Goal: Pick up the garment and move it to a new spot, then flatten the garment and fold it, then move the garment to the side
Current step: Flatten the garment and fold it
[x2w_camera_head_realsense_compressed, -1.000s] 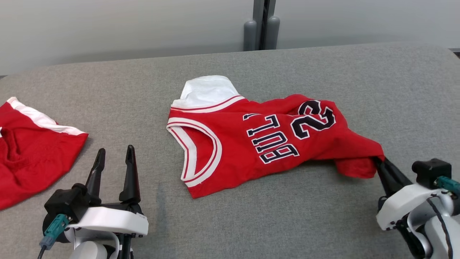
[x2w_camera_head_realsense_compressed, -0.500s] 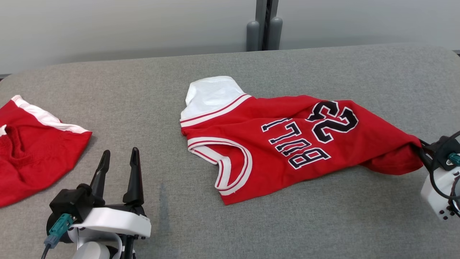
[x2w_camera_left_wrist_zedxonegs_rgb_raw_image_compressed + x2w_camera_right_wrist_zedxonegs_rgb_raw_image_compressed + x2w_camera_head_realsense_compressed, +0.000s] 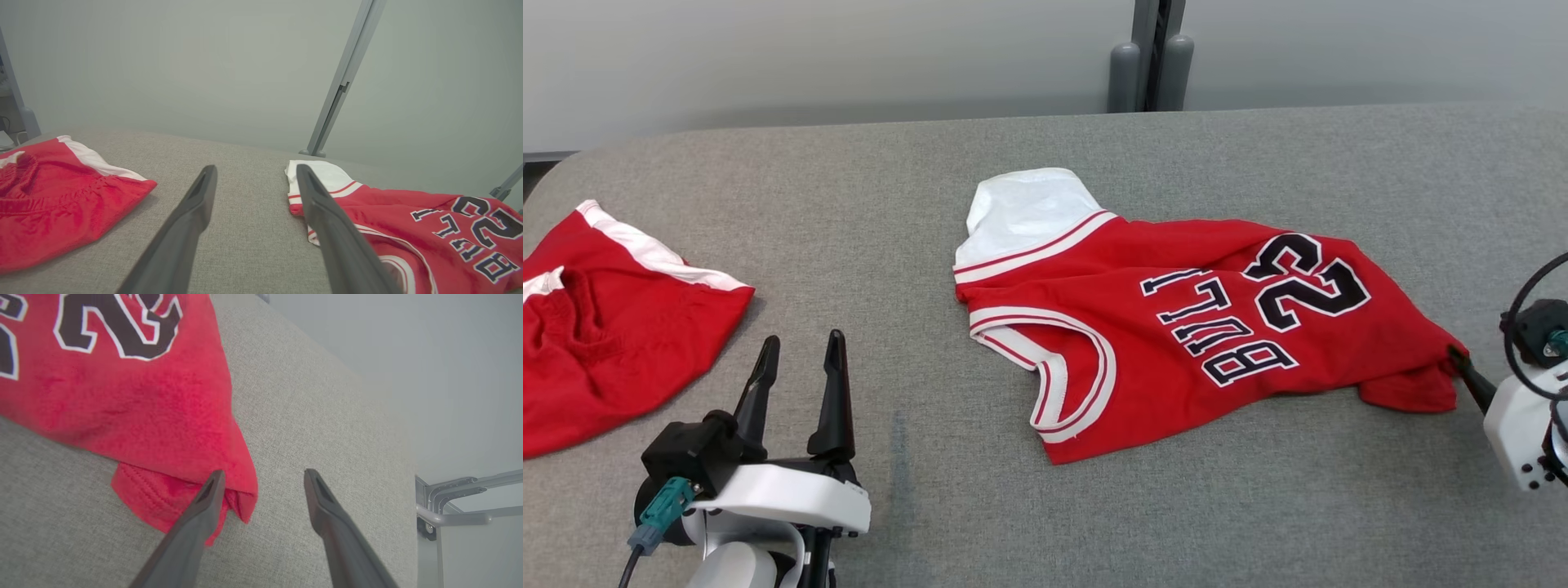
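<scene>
The garment, a red jersey (image 3: 1176, 327) with white trim and dark lettering, lies spread and wrinkled on the grey padded table (image 3: 1258, 155), white neck part to the far left. My right gripper (image 3: 1459, 361) stands open at the jersey's right corner. In the right wrist view the jersey (image 3: 143, 396) ends in a folded corner that lies against one finger of the right gripper (image 3: 264, 472), with nothing pinched. My left gripper (image 3: 802, 340) is open over bare table at the lower left. The left wrist view has the jersey (image 3: 408, 220) to the right of the left gripper (image 3: 256, 168).
A second red garment with a white stripe (image 3: 605, 351) lies crumpled at the table's left edge, left of my left gripper. A grey post (image 3: 1147, 57) stands behind the table against the wall. A metal frame (image 3: 449, 498) sits beyond the table's right end.
My right gripper dragged the jersey's corner to the right, stretching it out, then opened and let it go. The corner now rests on the table. The head camera also shifted.
</scene>
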